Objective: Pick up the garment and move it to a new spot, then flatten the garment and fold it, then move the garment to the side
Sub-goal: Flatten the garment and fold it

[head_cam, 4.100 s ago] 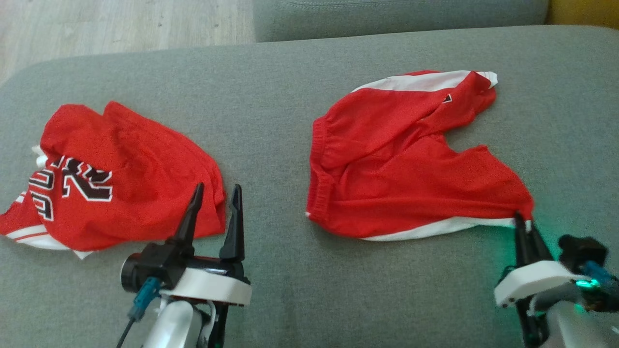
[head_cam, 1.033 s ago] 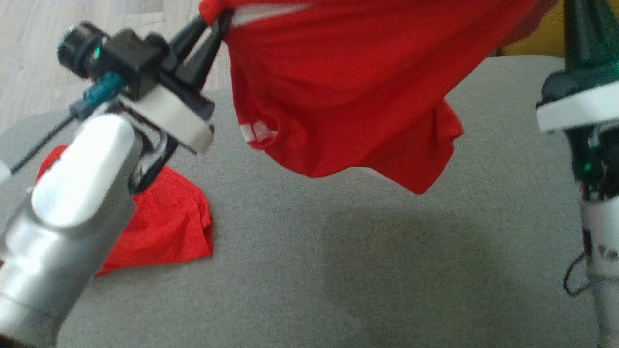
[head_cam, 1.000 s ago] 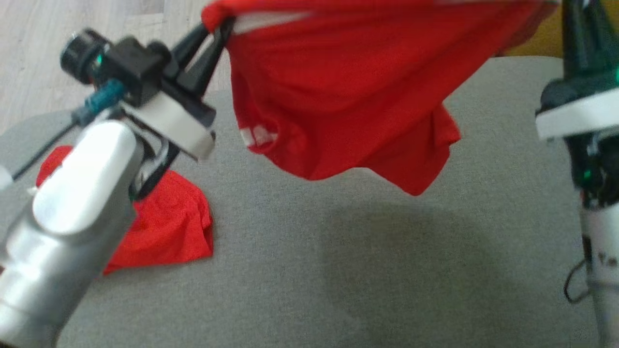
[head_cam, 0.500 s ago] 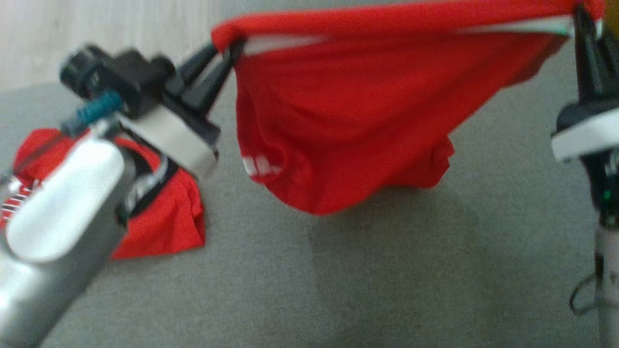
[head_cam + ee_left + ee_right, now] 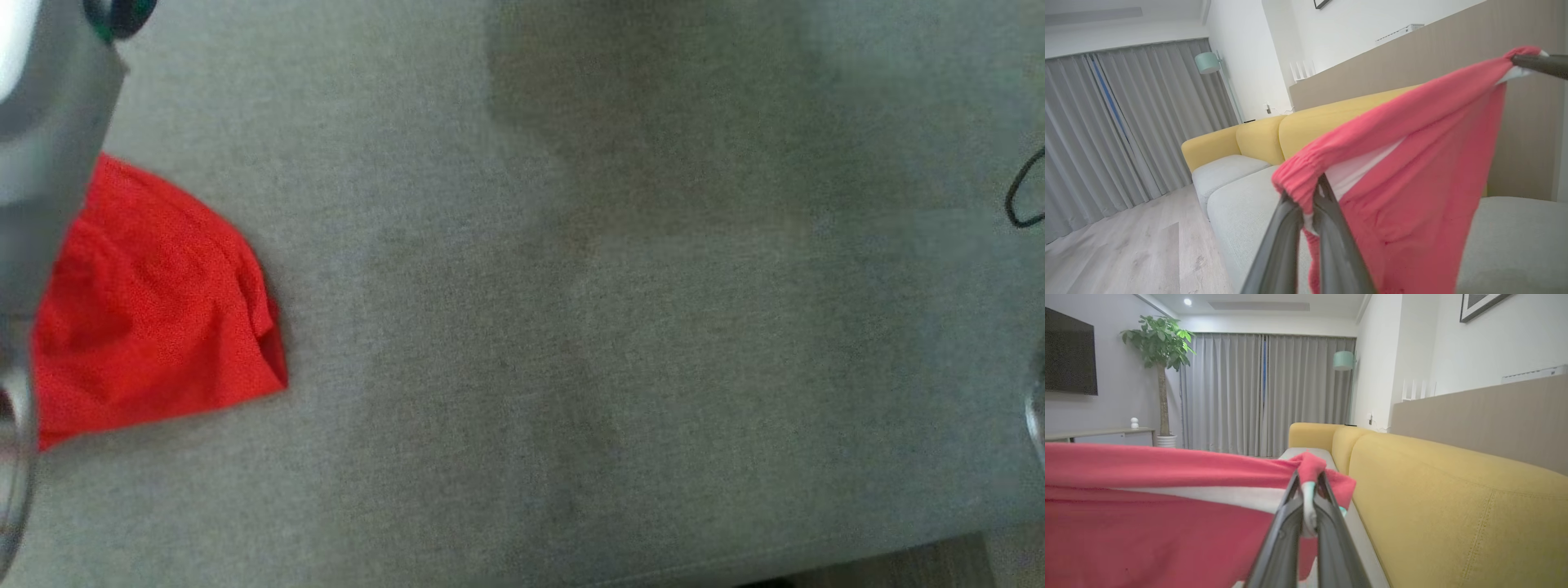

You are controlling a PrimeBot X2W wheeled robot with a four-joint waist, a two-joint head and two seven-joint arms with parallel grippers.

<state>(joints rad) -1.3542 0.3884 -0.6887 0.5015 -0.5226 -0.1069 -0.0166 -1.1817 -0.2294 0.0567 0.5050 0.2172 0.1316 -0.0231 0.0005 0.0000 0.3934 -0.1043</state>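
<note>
Garment (image 5: pixel 1412 163) is hanging in the air above the grey seat (image 5: pixel 1515 245), stretched between 2 grippers. The left gripper (image 5: pixel 1306 192) is clamping its 2 dark fingers tight on the red elastic band at 1 end, with a bit of white trim bunching between them. The right gripper (image 5: pixel 1308 479) is pinching the other end the same way, its jaws closed on a red and white fold.

The left wrist view is giving the whole span: the garment's side edge is running taut up to the right gripper's fingertip at the far corner, and the red cloth is sagging below it toward the seat. The right wrist view is looking along that side edge from the other end, with a white stripe running just under it. The head view is looking straight down on the seat, where a second red garment (image 5: pixel 155 310) is lying crumpled at the seat's left edge, partly behind a pale forearm (image 5: pixel 49 122). That is making 2 red garments: 1 held up and 1 lying on the seat.
</note>
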